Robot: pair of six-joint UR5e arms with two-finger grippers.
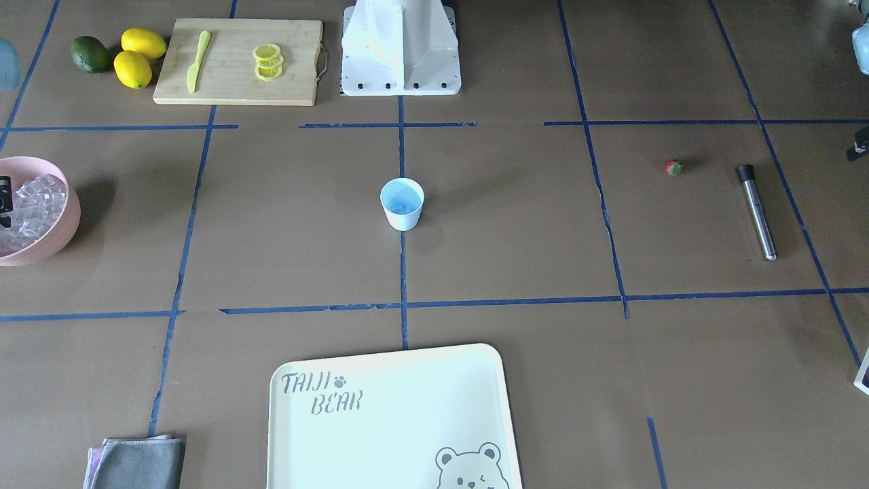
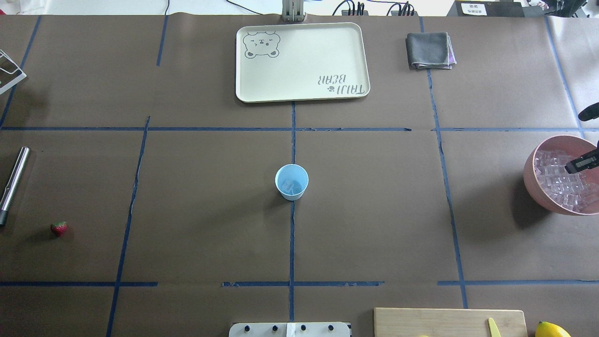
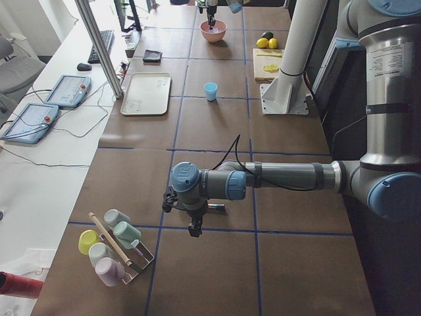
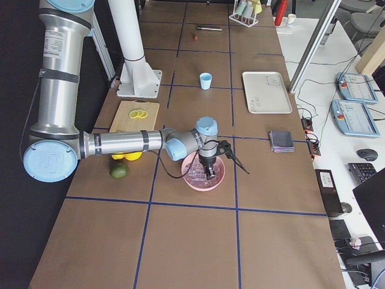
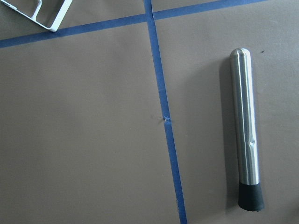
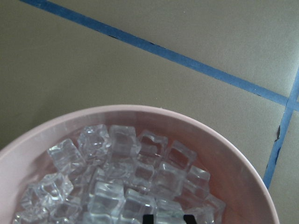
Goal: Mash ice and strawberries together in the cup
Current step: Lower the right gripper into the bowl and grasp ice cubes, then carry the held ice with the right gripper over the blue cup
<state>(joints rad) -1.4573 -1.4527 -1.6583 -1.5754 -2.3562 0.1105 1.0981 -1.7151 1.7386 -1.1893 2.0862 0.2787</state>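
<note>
Right gripper (image 6: 168,218): fingertips slightly apart, poised over ice (image 6: 117,186) in pink bowl (image 6: 224,154); arm stretched low. Left gripper (image 3: 195,227): opening not discernible, hanging by muddler (image 5: 245,126). Cup (image 2: 291,182), some ice inside, at table centre; strawberry (image 2: 59,228) near muddler.

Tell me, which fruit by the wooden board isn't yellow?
The dark green fruit, lying farthest from the cutting board. The two lemons between it and the board are bright yellow.

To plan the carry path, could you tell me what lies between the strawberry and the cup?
In the overhead view, only bare table and one blue tape line separate the strawberry and the cup.
</note>
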